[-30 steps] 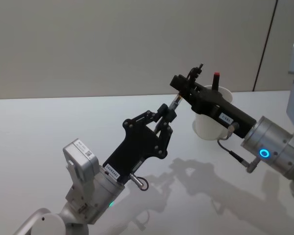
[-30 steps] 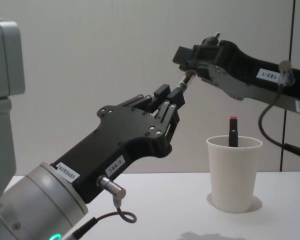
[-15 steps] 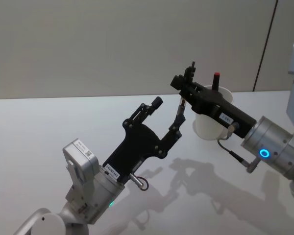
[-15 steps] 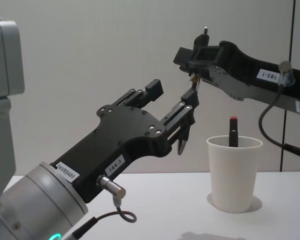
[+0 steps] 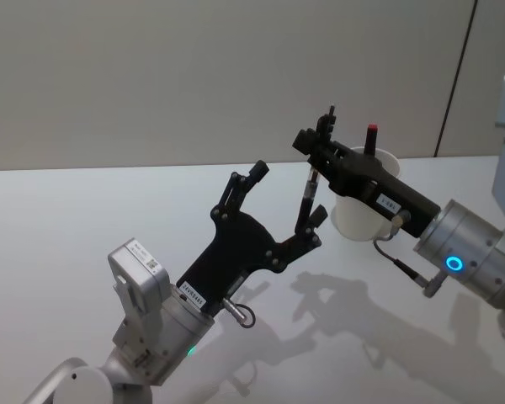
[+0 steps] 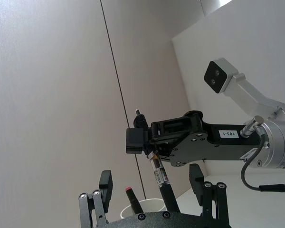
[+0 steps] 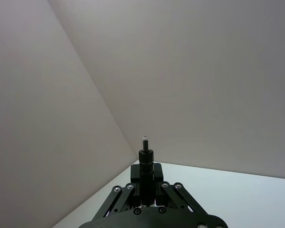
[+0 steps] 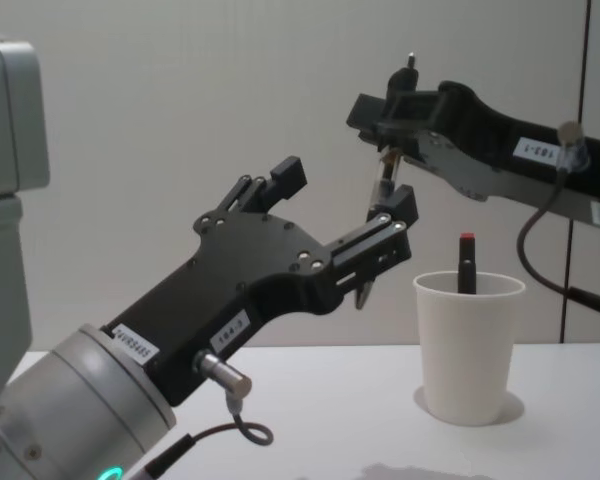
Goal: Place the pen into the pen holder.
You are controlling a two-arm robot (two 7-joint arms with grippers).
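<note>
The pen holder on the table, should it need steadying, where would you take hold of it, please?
Probably the pen holder's mid-wall, from the side, jaws level: it is a tapered cup standing upright, and a red-capped pen sticks out above the rim. The right gripper already holds a pen; the left gripper is open.

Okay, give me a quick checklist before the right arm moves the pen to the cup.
1. Right gripper shut on the pen: ok.
2. Left gripper open, its fingers wide apart either side of the pen: ok.
3. Pen hangs roughly upright, tip down: ok.
4. Pen holder upright on the table: ok.
5. Room in the holder beside the red-capped pen already there: cannot tell.
6. Pen over the holder's mouth: not ok, it is off to the left.
</note>
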